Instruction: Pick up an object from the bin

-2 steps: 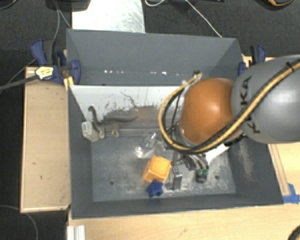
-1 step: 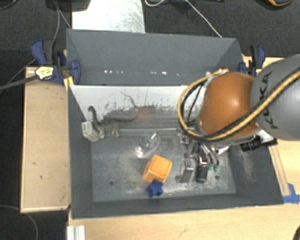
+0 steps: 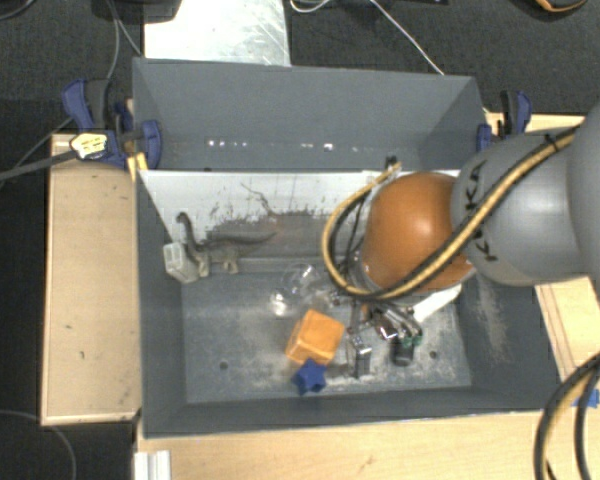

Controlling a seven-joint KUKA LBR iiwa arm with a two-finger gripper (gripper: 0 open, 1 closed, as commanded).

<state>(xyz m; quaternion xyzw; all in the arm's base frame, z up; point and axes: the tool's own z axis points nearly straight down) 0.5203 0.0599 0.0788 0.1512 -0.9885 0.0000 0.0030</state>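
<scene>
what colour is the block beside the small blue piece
Orange, a squarish orange block, seen best in the camera view.

Arm [image 3: 550, 208]: cut off at right edge of your view. Orange cover [image 3: 410, 230] hides back-right floor of bin [image 3: 160, 348] from you, plus upper part of gripper [image 3: 380, 333]. White piece [image 3: 442, 300] by right wall: half tucked under arm, shape unclear. Clear thing [image 3: 292, 290] mid-floor: glare, outline lost. Dark-green bit [image 3: 408, 346] just beside gripper: too small to name. Blue scrap [image 3: 308, 378] near front wall: kind unreadable.
</scene>
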